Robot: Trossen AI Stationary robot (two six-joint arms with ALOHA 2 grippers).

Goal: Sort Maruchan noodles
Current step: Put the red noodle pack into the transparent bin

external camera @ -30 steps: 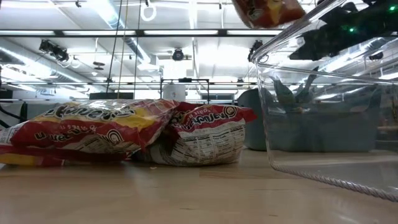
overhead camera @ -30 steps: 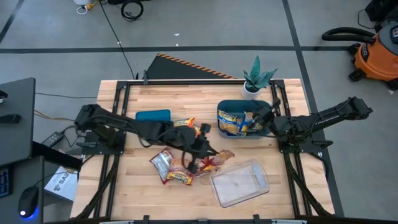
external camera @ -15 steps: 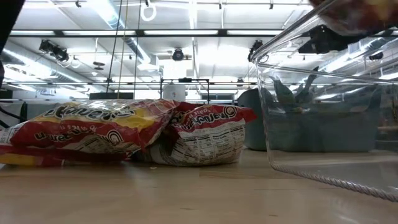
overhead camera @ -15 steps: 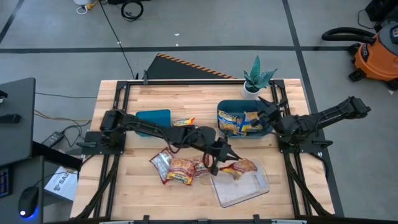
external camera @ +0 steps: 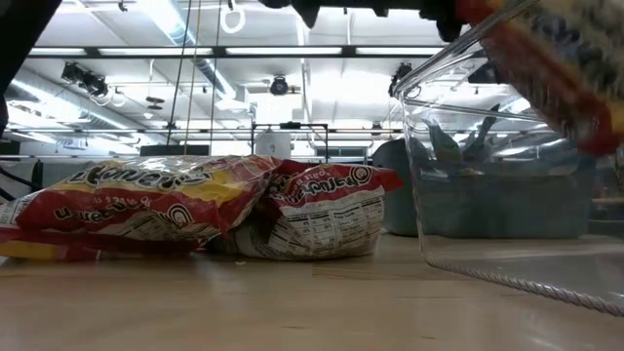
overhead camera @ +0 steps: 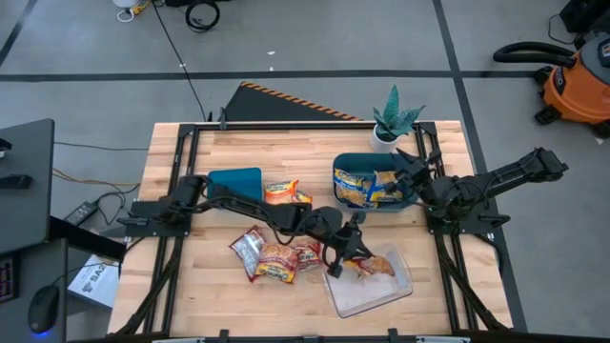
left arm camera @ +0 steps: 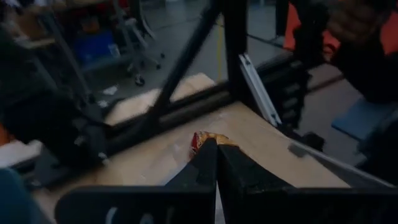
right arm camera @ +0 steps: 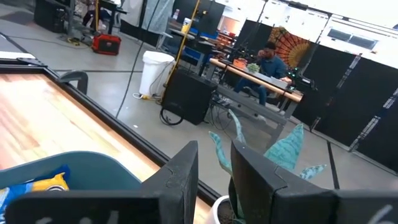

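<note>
My left gripper [overhead camera: 351, 251] reaches over the clear tray [overhead camera: 381, 291] and is shut on a red-and-yellow noodle packet [overhead camera: 374, 265]. In the low view that packet [external camera: 561, 68] shows tilted behind the tray's wall [external camera: 487, 195]. More red-and-yellow packets [overhead camera: 274, 257] lie piled flat on the table, also in the low view [external camera: 195, 205]. Orange packets [overhead camera: 282, 192] lie near the left teal bin [overhead camera: 234, 178]. Blue-and-yellow packets [overhead camera: 362, 186] sit in the right teal bin [overhead camera: 412, 200]. My right gripper [overhead camera: 405, 169] waits open over that bin's far right corner. My left gripper pinches the red-and-yellow packet between its two shut fingers [left arm camera: 233, 168], by one edge [left arm camera: 205, 138] that just pokes out past the fingertips. The fingers slant down from the table's left. The packet hangs tilted below them inside the tray's walls, its low end [external camera: 600, 132] clear of the tray's floor.
A potted plant [overhead camera: 393, 119] stands at the far edge behind the right teal bin. Bare wood lies along the table's far side [overhead camera: 286, 148] and near left corner [overhead camera: 205, 295]. In the right wrist view a person [right arm camera: 267, 59] sits at a desk far off.
My left gripper has carried the red-and-yellow packet from above the pile toward the table's right and near edge, then down into the clear tray. The packet now hangs tilted inside the tray's walls. The pile has stayed put.
</note>
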